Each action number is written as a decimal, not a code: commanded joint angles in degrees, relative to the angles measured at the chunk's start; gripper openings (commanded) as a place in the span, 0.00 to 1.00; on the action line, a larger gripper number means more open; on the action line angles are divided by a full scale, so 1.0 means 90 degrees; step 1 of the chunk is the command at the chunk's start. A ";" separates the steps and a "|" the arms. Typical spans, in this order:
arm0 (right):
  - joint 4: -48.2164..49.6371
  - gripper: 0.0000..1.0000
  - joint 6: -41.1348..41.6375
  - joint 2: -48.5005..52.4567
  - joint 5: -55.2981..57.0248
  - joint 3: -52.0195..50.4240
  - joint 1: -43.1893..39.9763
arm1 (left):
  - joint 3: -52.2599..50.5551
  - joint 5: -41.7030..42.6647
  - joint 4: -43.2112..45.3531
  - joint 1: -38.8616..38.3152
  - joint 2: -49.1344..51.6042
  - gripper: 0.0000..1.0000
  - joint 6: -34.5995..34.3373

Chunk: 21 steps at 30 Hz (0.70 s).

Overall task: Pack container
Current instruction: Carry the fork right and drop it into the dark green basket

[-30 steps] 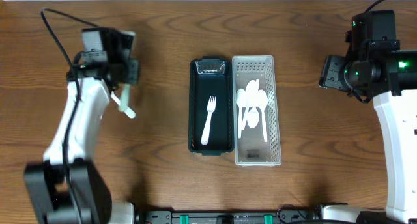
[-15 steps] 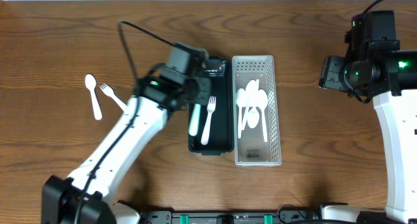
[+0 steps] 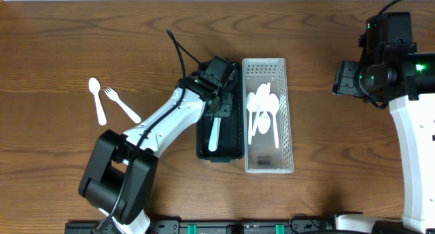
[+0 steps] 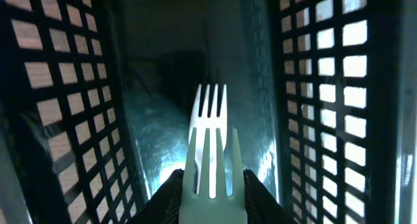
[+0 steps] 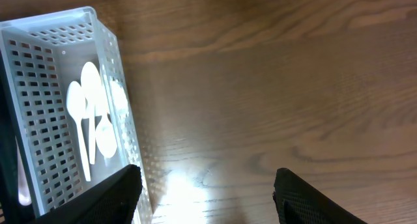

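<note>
Overhead: bright, even, sharp; only faint soft shadows. Left wrist: dim, bluish sheen on dark basket point(image 4: 58, 120) floor, lattice holes backlit, fork point(image 4: 212, 185) near lens soft-focused. Right wrist: white glare on table point(image 5: 195, 175), white basket point(image 5: 124, 120) washed out.

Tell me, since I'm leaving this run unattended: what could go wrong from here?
1. The left tool grips the held fork above the lying fork in the black basket; released, it may land crossed or tilted.
2. The white basket with spoons sits beside the black one; a sideways drift could misplace the fork.
</note>
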 commanded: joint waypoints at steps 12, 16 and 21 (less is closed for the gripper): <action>-0.0010 0.69 -0.0180 0.0005 0.0027 -0.0034 -0.0041 | 0.0690 -0.0510 -0.0216 0.0401 -0.1219 0.98 0.0799; -0.0010 0.70 -0.0180 0.0005 0.0027 -0.0034 -0.0041 | 0.0896 -0.1253 -0.0651 0.1467 -0.1882 0.98 0.0231; -0.0010 0.70 -0.0180 0.0005 0.0027 -0.0034 -0.0041 | 0.0894 -0.0882 -0.1173 0.3334 -0.1860 0.98 -0.0780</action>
